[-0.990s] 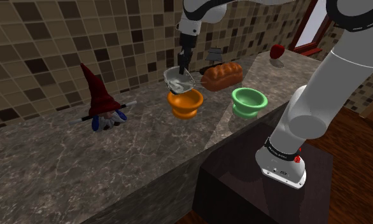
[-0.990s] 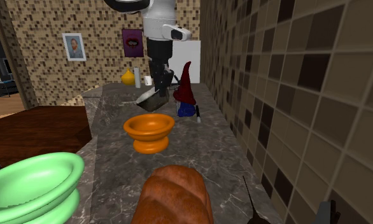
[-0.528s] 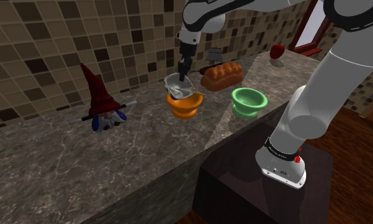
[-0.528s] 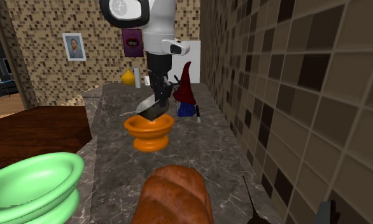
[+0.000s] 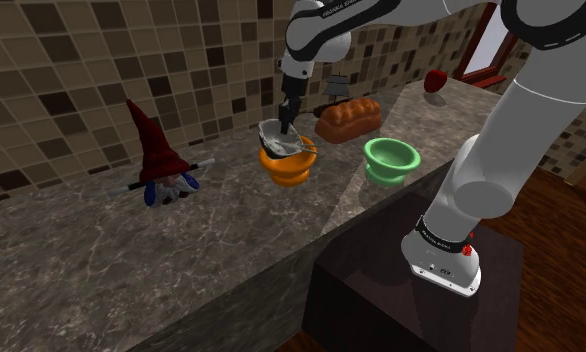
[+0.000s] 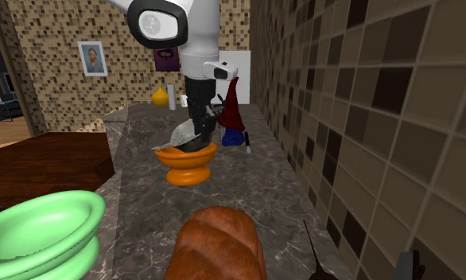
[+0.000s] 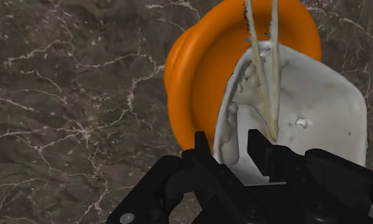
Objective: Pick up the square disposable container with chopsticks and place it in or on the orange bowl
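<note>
The orange bowl [image 5: 290, 166] stands on the dark marble counter [image 5: 131, 250], also seen as the orange bowl [image 6: 186, 164] in the second exterior view. The whitish square container [image 5: 281, 141] lies tilted in the bowl's mouth, its pale chopsticks [image 7: 263, 76] across its inside. My gripper [image 5: 286, 122] comes down from above onto the container's near rim. In the wrist view my gripper [image 7: 231, 146] has a finger on each side of the container [image 7: 319, 121] wall, close against it, with the bowl [image 7: 198, 70] beneath. From the other side the container [image 6: 180, 138] sits under the gripper [image 6: 198, 127].
A green bowl [image 5: 392, 158] and a bread loaf [image 5: 348, 118] stand to the shoulder view's right of the orange bowl. A red-hatted gnome [image 5: 159, 155] lies to its left near the tiled wall. A red apple [image 5: 436, 80] sits farther back. The stand [image 5: 411, 290] adjoins the counter edge.
The gripper has lowered the container from above the bowl down into the bowl's mouth. The container now rests tilted on the orange rim.
</note>
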You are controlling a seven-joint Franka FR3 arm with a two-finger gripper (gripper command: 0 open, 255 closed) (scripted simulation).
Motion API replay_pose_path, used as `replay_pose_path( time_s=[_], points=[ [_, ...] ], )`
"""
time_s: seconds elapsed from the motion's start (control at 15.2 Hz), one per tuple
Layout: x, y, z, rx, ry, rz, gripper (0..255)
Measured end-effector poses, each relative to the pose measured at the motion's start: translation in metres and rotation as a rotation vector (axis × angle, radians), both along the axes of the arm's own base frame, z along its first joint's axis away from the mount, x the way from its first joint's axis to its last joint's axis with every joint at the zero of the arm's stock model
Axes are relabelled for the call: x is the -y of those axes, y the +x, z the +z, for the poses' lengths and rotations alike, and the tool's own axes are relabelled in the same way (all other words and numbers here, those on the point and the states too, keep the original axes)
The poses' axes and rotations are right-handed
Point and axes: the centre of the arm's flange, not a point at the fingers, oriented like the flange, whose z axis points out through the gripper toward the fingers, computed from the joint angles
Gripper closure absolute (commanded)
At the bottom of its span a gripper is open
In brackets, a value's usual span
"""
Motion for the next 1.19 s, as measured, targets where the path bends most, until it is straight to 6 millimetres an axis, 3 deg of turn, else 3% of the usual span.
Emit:
replay_pose_path(
  time_s=[0.2,0.26,0.66,0.92,1.19],
  points=[
    [0.001,0.000,-0.001,0.001,0.000,-0.001,255],
    [0.001,0.000,0.000,0.001,-0.001,-0.001,0],
    [-0.001,-0.001,-0.004,-0.009,-0.001,0.003,0],
    [0.009,-0.001,0.034,-0.007,-0.001,0.003,0],
    [0.010,0.000,0.044,-0.008,-0.001,0.003,0]
  ],
)
